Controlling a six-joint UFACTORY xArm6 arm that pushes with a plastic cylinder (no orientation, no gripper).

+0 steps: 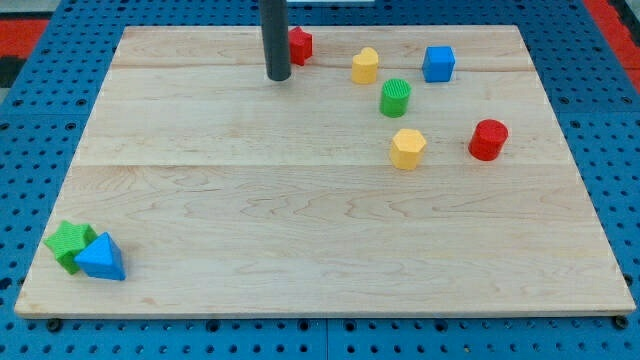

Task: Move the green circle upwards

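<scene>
1. The wooden board (320, 230) is filling most of the view, lying flat on a blue pegboard (40, 100).
2. My tip (278, 78) is moving near the view's top, just left of a red block (300, 45) it is partly hiding. It is a bare rod, so there is nothing to open or close, and it is touching no block that I can see.
3. The green circle (395, 97) is sitting in the upper right part of the board, well to the right of my tip.
4. Close neighbours are crowding it: a yellow block (365, 66) up and to its left, a blue cube (438, 63) up and to its right, a yellow hexagon (407, 148) just below.
5. A red cylinder (488, 139) is standing further right; a green block (68, 244) and blue triangle (101, 257) are touching at the bottom left.
6. To push well, I judge the tip should be swinging round into the gap between the hexagon and the circle, then driving straight up through the circle's centre, aiming for the opening between the upper yellow block and the cube.
</scene>
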